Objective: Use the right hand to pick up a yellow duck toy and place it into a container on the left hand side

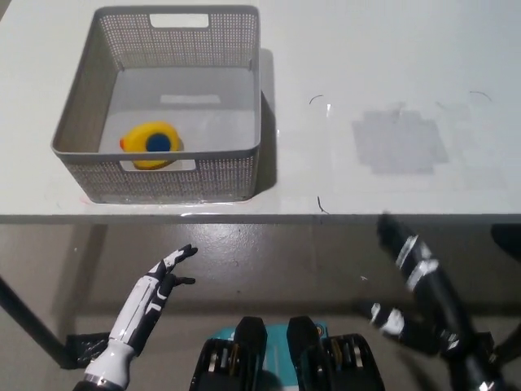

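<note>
- On the table (391,98), close to its near edge and toward its left end, the basket (167,175) is sitting squarely with its handle cut-outs at the far and near walls; little looks likely to go wrong with it unless an arm knocks its right wall and slides it toward the near edge.
- Below the table's near edge at the right, the black right hand (415,293) is hanging with its fingers spread and nothing in them; its outline is blurred, so a swing upward from here could be catching the underside or near edge of the table.
- Below the near edge at the left, the white left hand (167,273) is resting idle, fingers apart and empty, well clear of the basket.
- Inside the basket, against its near wall and toward its near-left corner, the yellow duck toy (151,144) is lying on the floor of the container, so the placing looks done; the remaining risk is a jolt to the basket rolling the toy about.
- The duck's long axis is running roughly along the near wall, left to right; a dark blue patch is facing up, and which end is the head cannot be told.
</note>
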